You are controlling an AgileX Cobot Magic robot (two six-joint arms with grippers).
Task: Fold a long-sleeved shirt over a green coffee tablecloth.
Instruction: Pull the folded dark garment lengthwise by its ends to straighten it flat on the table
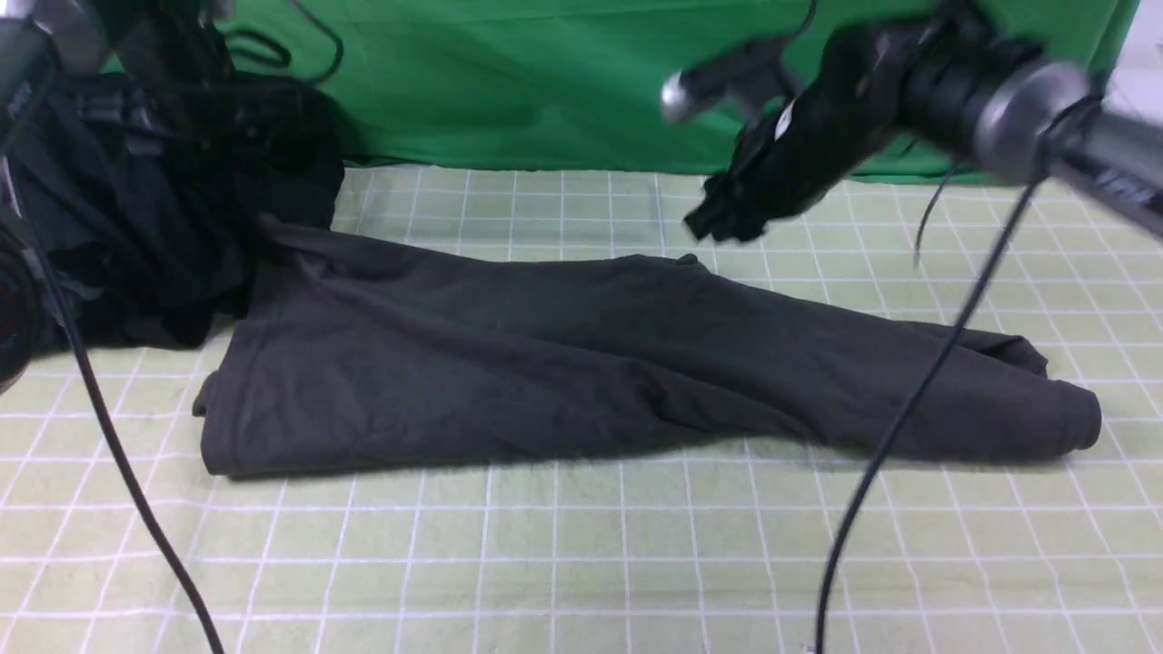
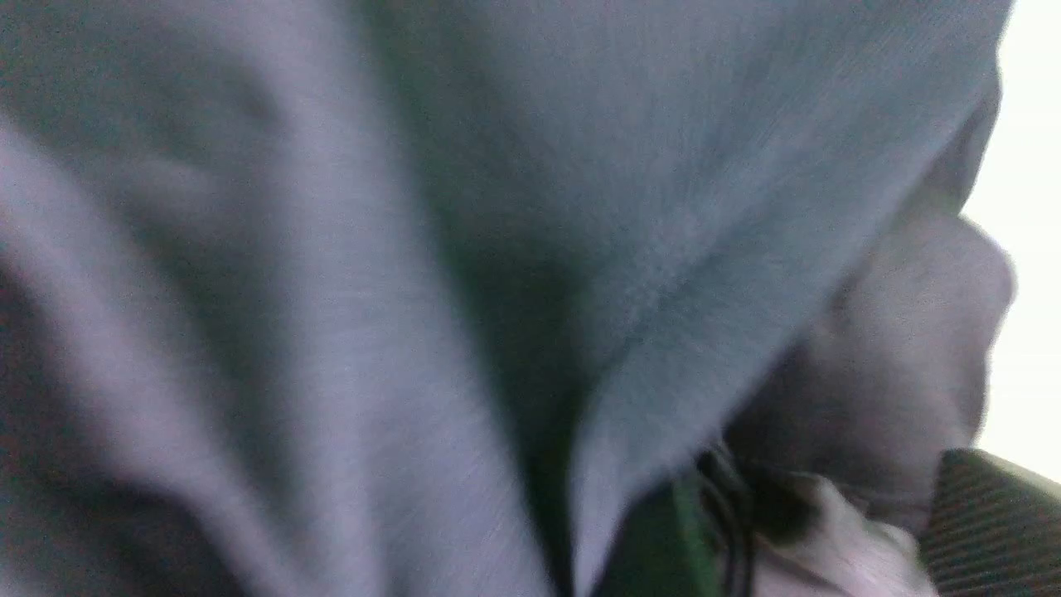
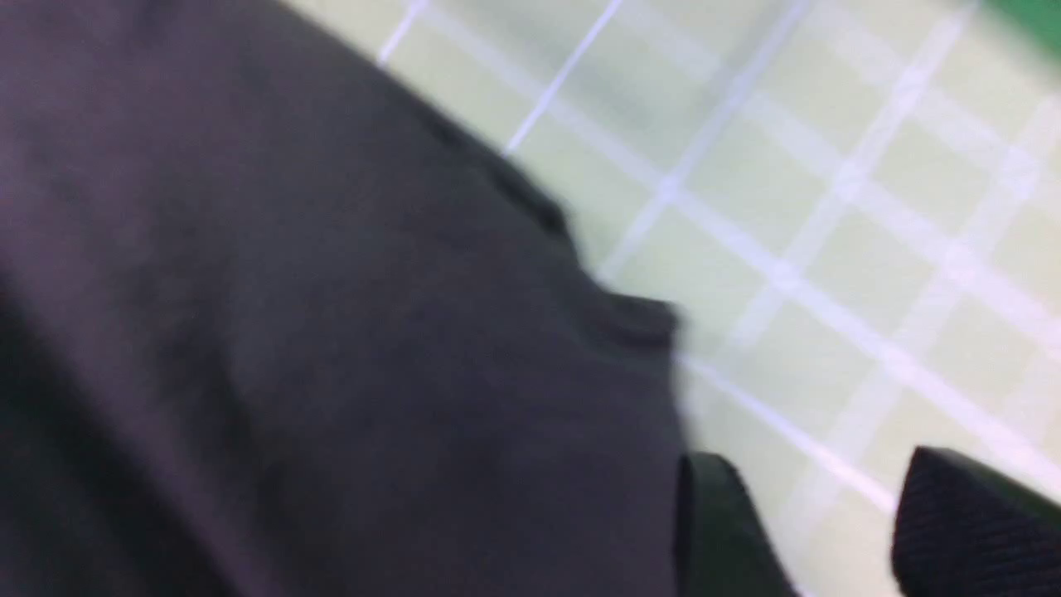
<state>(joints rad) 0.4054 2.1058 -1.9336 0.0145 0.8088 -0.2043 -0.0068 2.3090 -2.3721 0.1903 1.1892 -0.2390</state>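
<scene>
Green coffee tablecloth (image 1: 581,563): pale yellow-green with a white grid, covers the whole worktop from the near edge to the back.

Plain bright green cloth (image 1: 545,82): hangs behind it as a backdrop.

Long-sleeved shirt (image 1: 545,363): dark charcoal, lies flat on the tablecloth as one long band across the middle. Its left end is wide and squared off. Its right end narrows to a rounded roll. No print or tag shows.

Black heap of clothing (image 1: 136,227): at the rear left, touching the shirt's far left corner.

Left arm (image 1: 36,45): comes in at the top left and disappears into the dark heap. The left wrist view is filled with blurred grey fabric (image 2: 331,290); can't tell which garment it is. Left gripper (image 2: 990,531): a ribbed finger shows in a corner, and the jaws are open.

Right arm (image 1: 999,91): blurred, reaching in from the upper right. Right gripper (image 1: 718,222) hangs above the tablecloth just past the shirt's far edge. In the right wrist view its jaws are released, with bare grid showing between them. One finger (image 3: 721,531) is right at the shirt's edge (image 3: 331,332).

Two black cables (image 1: 909,400) droop across the front view, one from each arm.
</scene>
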